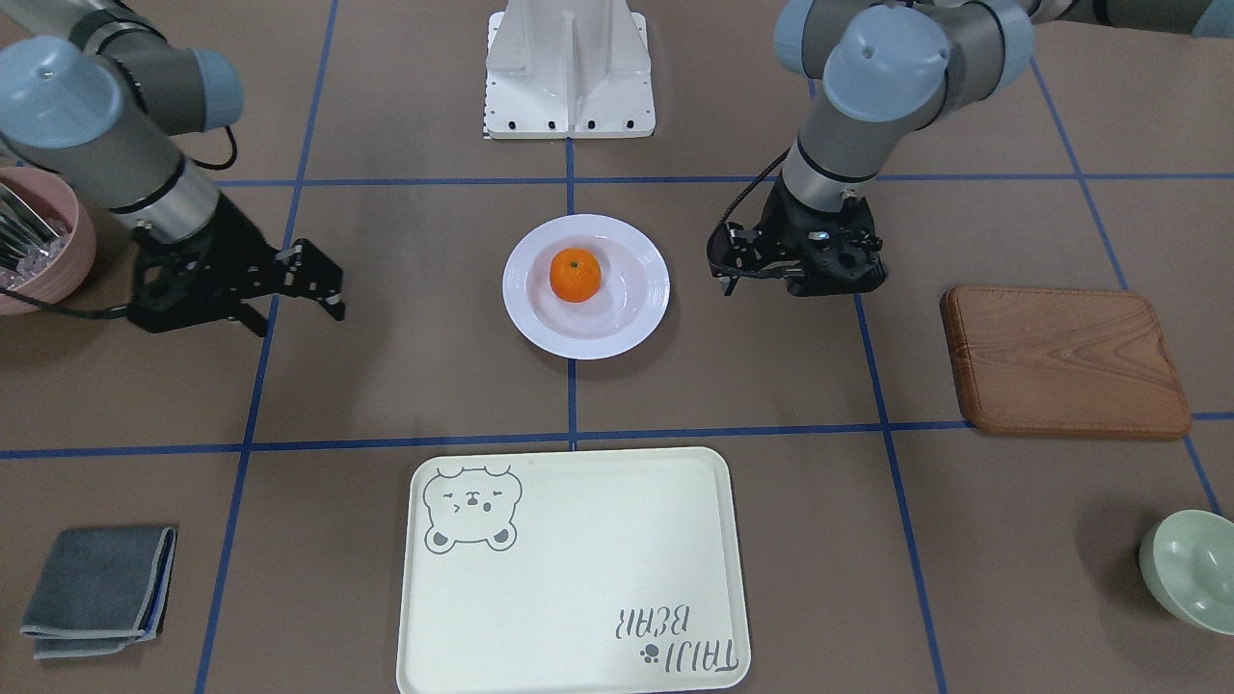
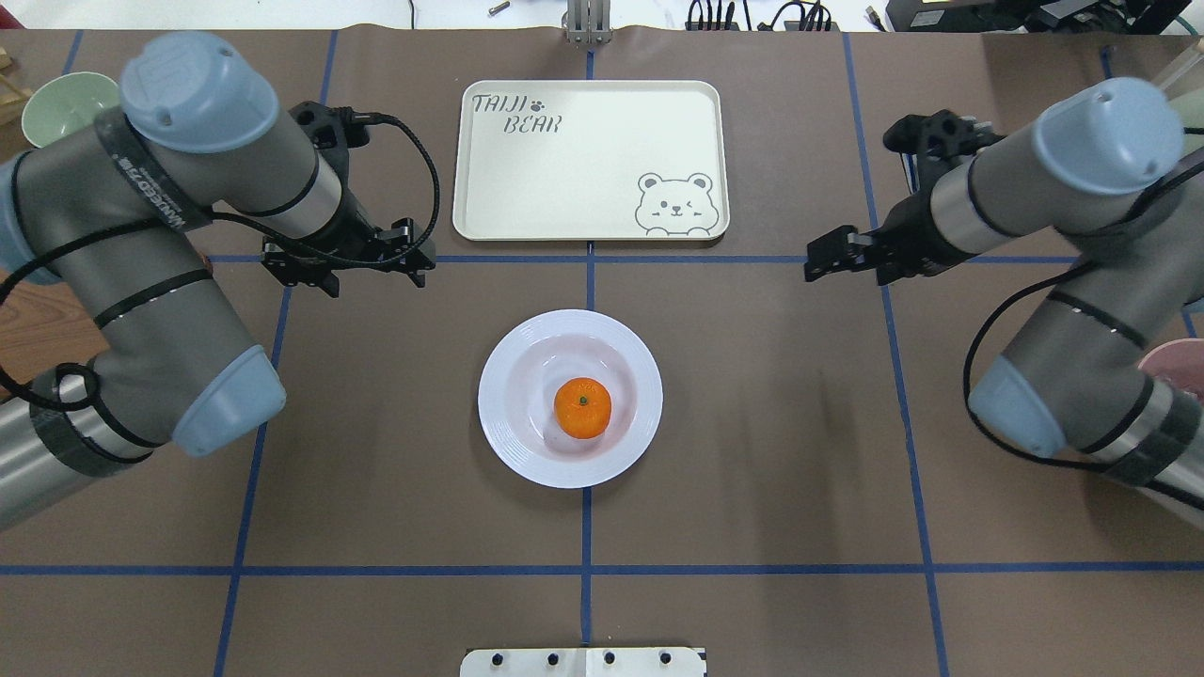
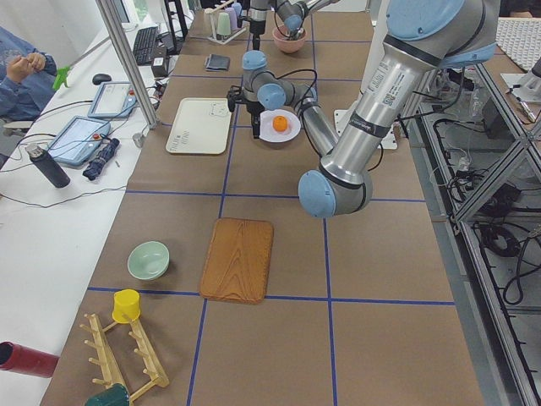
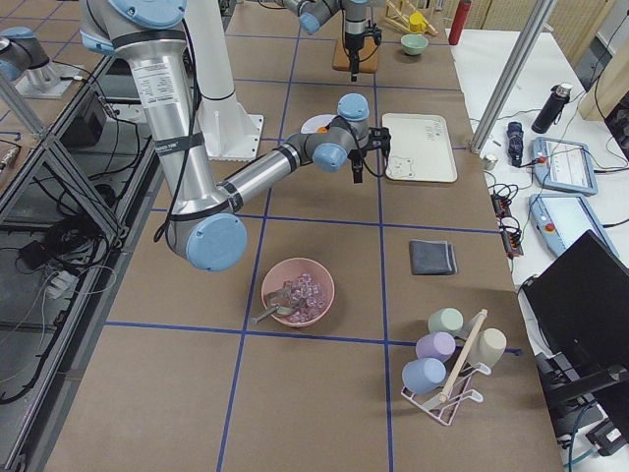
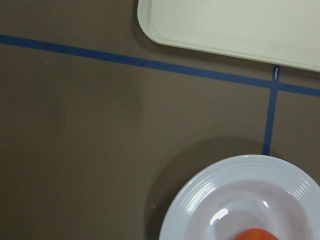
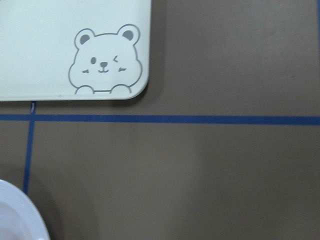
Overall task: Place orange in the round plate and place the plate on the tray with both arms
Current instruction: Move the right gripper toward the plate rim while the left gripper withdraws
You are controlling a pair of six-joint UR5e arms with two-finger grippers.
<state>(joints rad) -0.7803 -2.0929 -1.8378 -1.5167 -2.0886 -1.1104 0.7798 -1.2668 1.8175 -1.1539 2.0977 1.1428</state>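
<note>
Brown paper ruled into squares by blue tape is laid over the table (image 1: 405, 386), and at its middle the orange (image 1: 576, 275) is seen resting in the sunken centre of the round plate (image 1: 540, 328), so the 1st half of the task is judged done. Across a tape line, near the plate but not touching it, the tray (image 1: 578, 578) is left bare. The plate is flanked by the 2 arms: the left gripper (image 2: 372, 275) is pointed down with its jaws spread and nothing between them, and the right gripper (image 1: 294, 313) is likewise parted and empty. Both are held well apart from the rim. The step in hand is judged to be the 2-armed lift. It is best done if opposite edges of the ribbed rim are approached at 1 height, the jaws are closed together, and the plate is kept level, since the orange can be expected to roll on the glossy surface if tilted. Further out, a wooden board (image 1: 1060, 357), a green bowl (image 1: 1191, 569), a grey cloth (image 1: 96, 590) and a pink bowl (image 1: 48, 251) lie well apart from that path
</note>
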